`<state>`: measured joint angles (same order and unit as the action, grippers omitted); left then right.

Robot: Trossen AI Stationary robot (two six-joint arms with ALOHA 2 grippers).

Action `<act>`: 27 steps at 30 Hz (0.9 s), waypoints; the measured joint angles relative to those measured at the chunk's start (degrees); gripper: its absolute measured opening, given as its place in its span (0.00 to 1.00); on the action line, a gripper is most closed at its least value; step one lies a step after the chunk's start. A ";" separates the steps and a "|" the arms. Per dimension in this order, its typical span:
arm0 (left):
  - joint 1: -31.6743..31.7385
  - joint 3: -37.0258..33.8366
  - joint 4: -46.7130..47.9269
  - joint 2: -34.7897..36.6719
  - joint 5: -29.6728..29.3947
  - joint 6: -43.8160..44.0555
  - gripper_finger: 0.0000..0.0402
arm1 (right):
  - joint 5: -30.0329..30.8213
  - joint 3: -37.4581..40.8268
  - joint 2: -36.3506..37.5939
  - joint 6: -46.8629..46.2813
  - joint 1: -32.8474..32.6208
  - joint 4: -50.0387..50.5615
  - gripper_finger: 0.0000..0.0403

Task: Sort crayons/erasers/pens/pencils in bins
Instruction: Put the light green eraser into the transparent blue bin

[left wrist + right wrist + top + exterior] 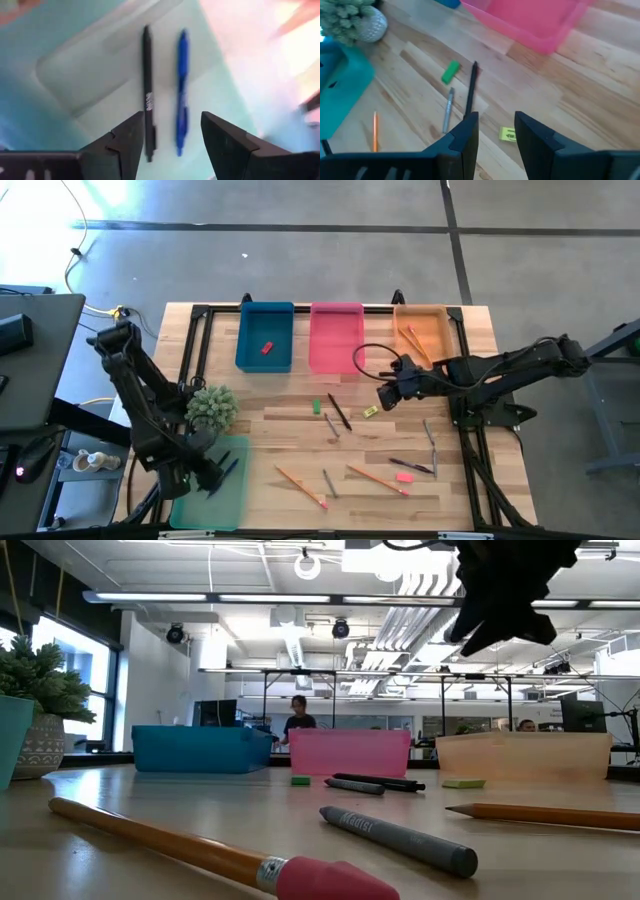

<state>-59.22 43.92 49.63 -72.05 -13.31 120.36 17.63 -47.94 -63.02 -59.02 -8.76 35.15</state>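
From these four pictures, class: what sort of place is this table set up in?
Probably a robotics lab or workshop in a large open industrial hall: a wooden table on a bare concrete floor, ceiling pipes and strip lights, and desks with monitors behind.

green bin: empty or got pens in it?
Not empty. Two pens lie side by side in the light green bin: a black pen and a blue pen, below the open left gripper.

A small potted plant [211, 408] stands on the wooden table [300, 445] near its left edge. A person [297, 716] sits in the room beyond.
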 joint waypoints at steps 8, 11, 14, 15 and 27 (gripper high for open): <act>0.02 0.00 0.26 7.63 -14.92 -3.32 0.46 | 0.00 -0.74 -0.04 6.17 0.00 -4.36 0.29; 0.99 0.00 0.24 10.00 -20.27 -6.94 0.46 | 1.09 -3.20 -0.02 10.49 0.00 -4.54 0.29; 3.23 0.02 0.26 11.97 -25.07 -11.38 0.46 | 3.39 -5.60 -0.02 15.87 0.07 -3.29 0.29; 4.27 0.02 0.26 12.46 -26.28 -13.24 0.46 | 3.85 -6.16 -0.02 18.15 0.19 -2.98 0.29; 22.00 0.02 -3.41 14.99 -22.85 -41.72 0.46 | -1.83 -8.61 -0.04 32.26 4.24 1.98 0.29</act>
<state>-37.22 43.94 46.22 -57.06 -36.16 78.63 15.80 -56.55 -63.06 -26.76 -4.51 37.12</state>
